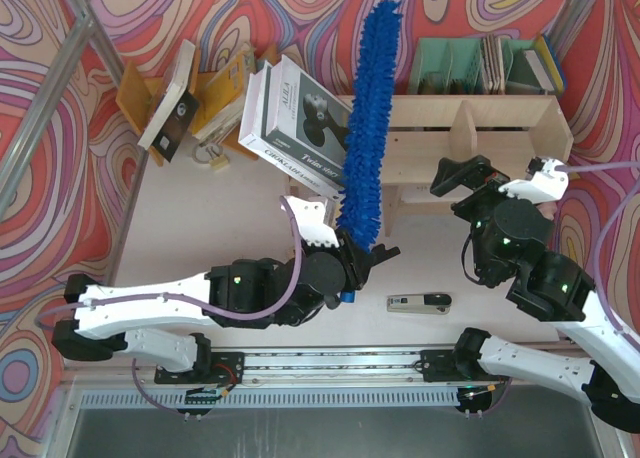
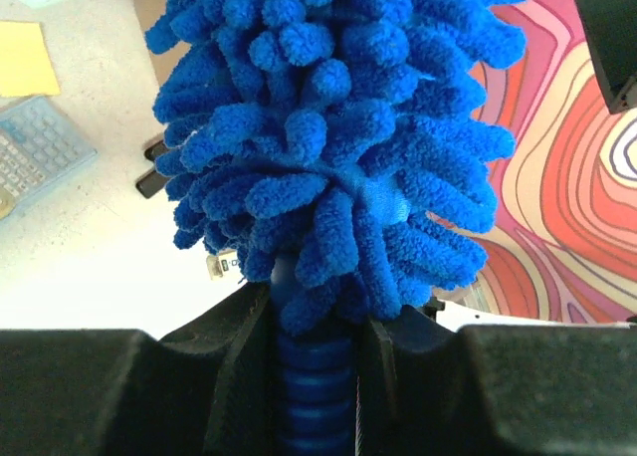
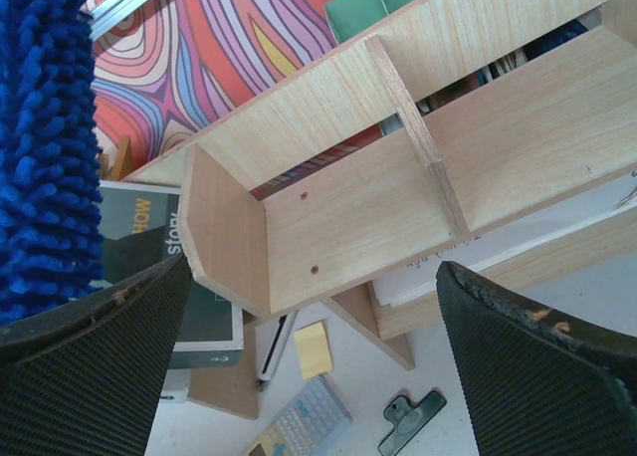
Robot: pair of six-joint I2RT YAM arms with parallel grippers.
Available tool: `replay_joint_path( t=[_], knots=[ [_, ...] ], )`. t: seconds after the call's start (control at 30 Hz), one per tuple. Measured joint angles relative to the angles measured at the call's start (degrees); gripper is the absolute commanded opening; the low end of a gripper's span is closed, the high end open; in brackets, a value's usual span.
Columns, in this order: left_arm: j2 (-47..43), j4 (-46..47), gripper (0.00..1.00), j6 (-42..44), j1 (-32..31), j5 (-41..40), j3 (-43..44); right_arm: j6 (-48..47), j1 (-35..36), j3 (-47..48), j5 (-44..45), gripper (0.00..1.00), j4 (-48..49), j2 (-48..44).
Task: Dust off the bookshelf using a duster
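Observation:
The bright blue fluffy duster (image 1: pixel 365 118) stands up over the left end of the light plywood bookshelf (image 1: pixel 480 138). My left gripper (image 1: pixel 358 260) is shut on the duster's ribbed blue handle (image 2: pixel 314 386), just below the shaggy head (image 2: pixel 328 127). My right gripper (image 1: pixel 450 183) is open and empty, just in front of the bookshelf's middle. In the right wrist view the wide-apart fingers (image 3: pixel 100 346) frame the shelf's left compartment (image 3: pixel 338 207), with the duster (image 3: pixel 40 147) at the left edge.
Large books (image 1: pixel 300 118) lean at the shelf's left end, by an orange-brown book stand (image 1: pixel 135 93). A green file organizer (image 1: pixel 450 66) stands behind the shelf. A small silver device (image 1: pixel 420 303) lies near the arms. A calculator (image 3: pixel 299 426), yellow note (image 3: pixel 312 348) and clip (image 3: pixel 410 421) lie below the shelf.

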Motion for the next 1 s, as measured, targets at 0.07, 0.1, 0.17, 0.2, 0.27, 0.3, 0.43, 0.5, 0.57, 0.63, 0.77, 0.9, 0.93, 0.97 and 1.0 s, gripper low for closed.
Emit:
replay_joint_path(
  t=[0.07, 0.1, 0.17, 0.2, 0.27, 0.3, 0.43, 0.5, 0.57, 0.63, 0.77, 0.9, 0.93, 0.97, 1.0],
  knots=[
    [0.31, -1.03, 0.0, -2.47, -1.07, -1.92, 0.13, 0.02, 0.0, -0.07, 0.0, 0.99, 0.0, -0.09],
    [0.42, -1.66, 0.0, -3.58, -1.55, -3.1, 0.13, 0.04, 0.0, -0.17, 0.0, 0.99, -0.02, -0.2],
    [0.66, -2.95, 0.0, -5.25, -2.8, -5.79, 0.35, 0.24, 0.0, -0.66, -0.02, 0.99, -0.07, -0.46],
    [0.94, -3.76, 0.0, -5.95, -3.72, -7.15, 0.87, 0.42, 0.0, -1.01, -0.2, 0.99, -0.15, -0.57],
    [1.62, -4.46, 0.0, -6.93, -5.27, -9.05, 2.25, 1.14, 0.0, -1.75, -0.57, 0.99, -0.44, -0.61],
    [1.84, -4.72, 0.0, -7.28, -5.79, -9.6, 2.82, 1.55, 0.0, -2.14, -0.87, 0.99, -0.68, -0.61],
    [1.92, -5.75, 0.0, -9.22, -6.47, -10.99, 3.32, 2.16, 0.0, -6.54, -2.34, 0.99, -0.68, -2.08],
    [1.99, -6.49, 0.0, -10.58, -6.51, -11.54, 3.32, 1.88, 0.0, -10.99, -3.28, 0.99, -0.33, -4.04],
    [1.99, -7.45, 0.0, -12.17, -6.71, -11.89, 3.3, 1.62, 0.02, -15.72, -3.67, 0.99, 0.04, -6.49],
    [1.99, -8.63, 0.0, -13.97, -7.02, -12.24, 3.1, 1.03, 0.0, -21.03, -3.82, 0.99, 0.87, -9.86],
    [1.97, -10.71, 0.0, -16.96, -7.76, -13.18, 2.51, -2.93, 0.0, -31.85, -4.48, 0.99, 4.94, -18.45],
    [1.97, -12.04, 0.0, -19.45, -8.33, -14.12, 2.51, -7.63, 0.0, -39.58, -6.05, 0.99, 10.64, -25.07],
    [1.97, -12.41, 0.0, -20.06, -8.39, -14.36, 2.51, -8.57, 0.0, -40.89, -6.47, 0.99, 11.74, -25.97],
    [1.97, -12.87, 0.0, -20.61, -8.41, -14.56, 2.51, -9.35, 0.0, -41.86, -6.71, 0.99, 12.74, -26.36],
    [1.97, -13.22, 0.0, -21.14, -8.41, -14.67, 2.51, -9.77, 0.0, -42.38, -6.86, 0.99, 13.42, -26.34]
  ],
)
